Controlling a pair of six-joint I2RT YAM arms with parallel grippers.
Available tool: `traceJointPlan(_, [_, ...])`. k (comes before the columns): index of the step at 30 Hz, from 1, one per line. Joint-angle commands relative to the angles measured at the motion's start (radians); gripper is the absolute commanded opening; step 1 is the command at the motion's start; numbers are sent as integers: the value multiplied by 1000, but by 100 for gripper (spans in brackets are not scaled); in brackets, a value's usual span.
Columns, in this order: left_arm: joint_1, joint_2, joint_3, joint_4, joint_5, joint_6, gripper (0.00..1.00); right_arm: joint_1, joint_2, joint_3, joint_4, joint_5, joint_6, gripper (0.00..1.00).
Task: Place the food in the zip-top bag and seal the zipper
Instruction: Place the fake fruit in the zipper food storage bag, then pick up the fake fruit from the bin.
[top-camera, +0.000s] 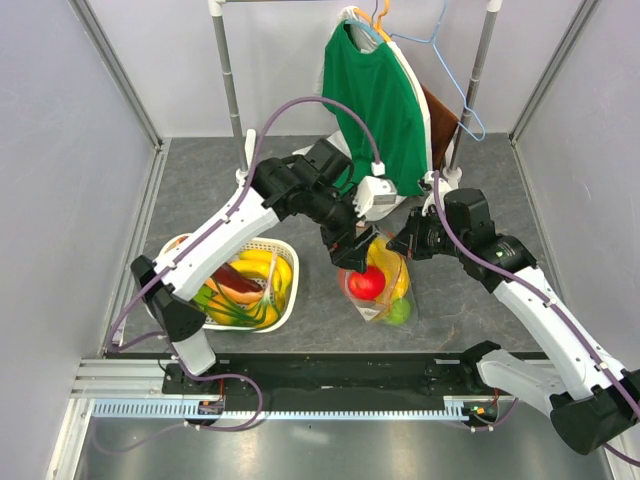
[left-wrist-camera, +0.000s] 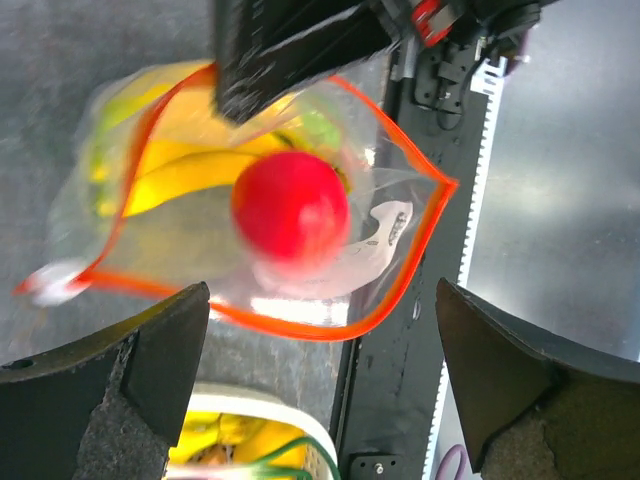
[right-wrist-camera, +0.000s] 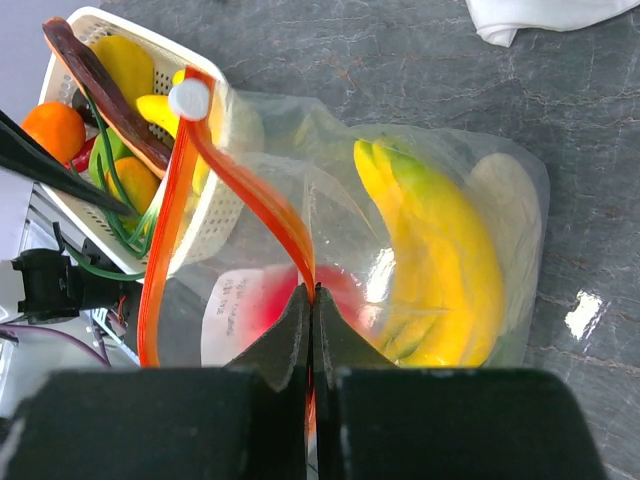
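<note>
The clear zip-top bag (top-camera: 381, 290) lies at the table's middle, its mouth held up and open. Inside are a yellow banana (right-wrist-camera: 432, 250), a red apple (left-wrist-camera: 290, 210) and a green lime (top-camera: 400, 312). My right gripper (right-wrist-camera: 313, 292) is shut on the orange-red zipper strip (right-wrist-camera: 250, 195) at the far side of the mouth. My left gripper (left-wrist-camera: 322, 300) is open and empty just above the mouth, over the apple, which looks blurred. More food lies in the white basket (top-camera: 283, 300): bananas (top-camera: 262, 266), an orange (right-wrist-camera: 52, 130) and a dark red-brown piece (right-wrist-camera: 100, 85).
The basket stands left of the bag. A clothes rack with a green shirt (top-camera: 380, 100) and hangers stands at the back. White cloth (right-wrist-camera: 540, 15) lies beyond the bag. The black base rail (top-camera: 330, 375) runs along the near edge.
</note>
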Motion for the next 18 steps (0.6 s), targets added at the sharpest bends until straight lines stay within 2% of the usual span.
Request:
traceJointPlan(1, [91,-147,-26,20,-36,-15,100,-4,-13,16,15,-15,9,0])
traceJointPlan(5, [267,-236,-86,-6,-33,-11,100,-4,-10,25,10,-20,4,0])
traceJointPlan(6, [386,-283,-104,-38,-23,-5,100,-4,-11,30,9,-17,-2,0])
traceJointPlan(7, [441,-306,-124,-64,-33,38,100,-4,-10,33,9,-14,-4,0])
traceJointPlan(9, [572,-366,-219,-131,-97,110,100,-3,-7,30,10,-15,-4,0])
traceJointPlan(10, [601,-438,-268,-142,-218,179,100,-2,-7,27,15,-15,-4,0])
traceJointPlan(11, [633,-473,-375,-155,-272,210,100,-2,-5,24,15,-20,-5,0])
traceJointPlan(13, [764,-571,-484,-187,-353,309,100,-2,-4,17,20,-24,-5,0])
traceJointPlan(14, [816,-598,-578,-192,-372,340,100,-4,-4,16,20,-29,-4,0])
traceJointPlan(15, [926,-621,-617,-193,-390,374,100,-3,1,16,20,-34,-4,0])
traceJointPlan(18, [1060,-650,-732,-198,-466,517,100,-2,7,17,23,-52,-10,0])
